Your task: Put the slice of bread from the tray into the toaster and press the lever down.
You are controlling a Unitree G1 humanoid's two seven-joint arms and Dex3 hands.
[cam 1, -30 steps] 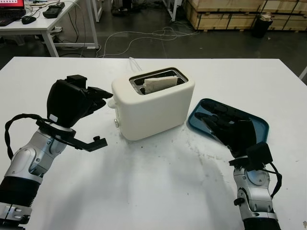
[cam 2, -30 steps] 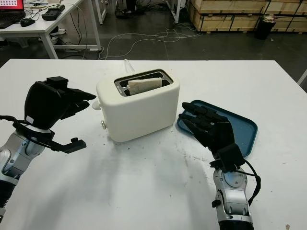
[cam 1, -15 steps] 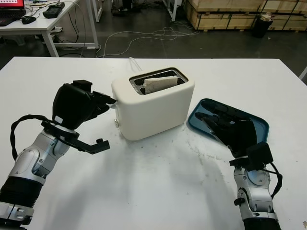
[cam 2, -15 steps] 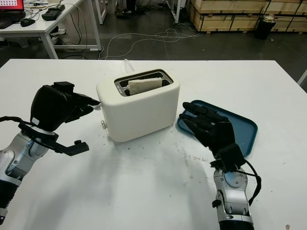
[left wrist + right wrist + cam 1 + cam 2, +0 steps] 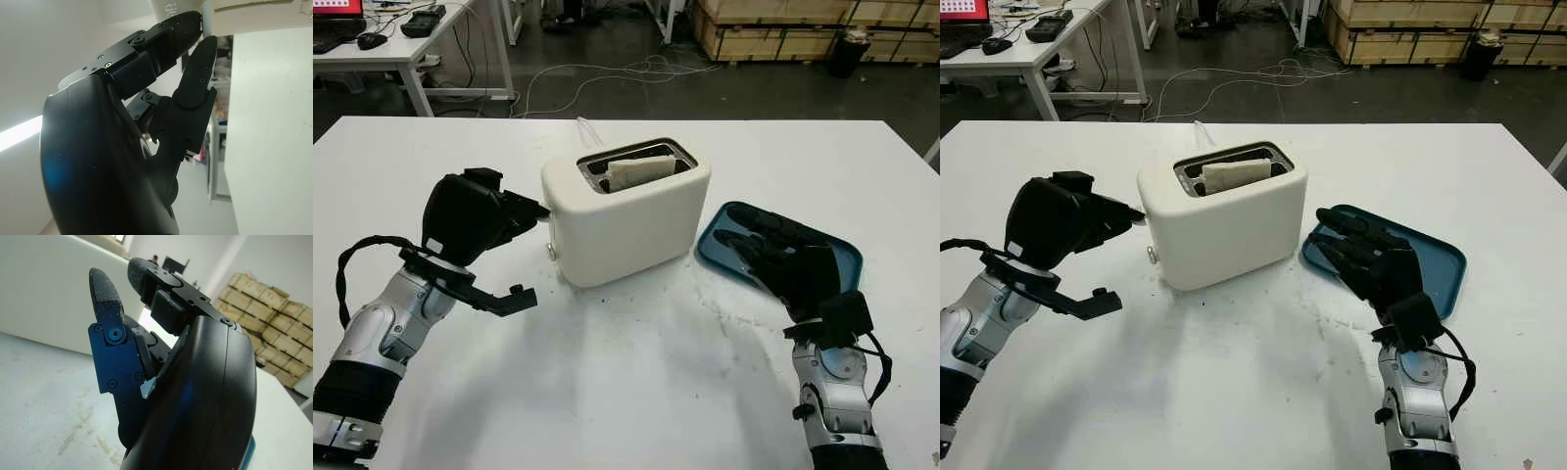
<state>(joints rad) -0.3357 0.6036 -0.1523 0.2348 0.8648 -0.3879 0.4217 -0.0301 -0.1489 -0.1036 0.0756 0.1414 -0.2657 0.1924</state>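
1. My left hand (image 5: 1062,220) is beside the left end of the cream toaster (image 5: 1224,215), fingertips at the small white lever (image 5: 1139,215) on that end; it holds nothing.
2. A slice of bread (image 5: 1236,173) sits in the toaster's top slot, its upper edge showing above the rim.
3. My right hand (image 5: 1376,264) is open, over the near left part of the blue tray (image 5: 1435,257), which lies just right of the toaster.
4. All of this stands on a white table (image 5: 1234,382), with dark scuff marks in front of the toaster.
5. Beyond the table: cables (image 5: 1234,83) on the floor, wooden crates (image 5: 1410,29) and a desk (image 5: 1033,44).
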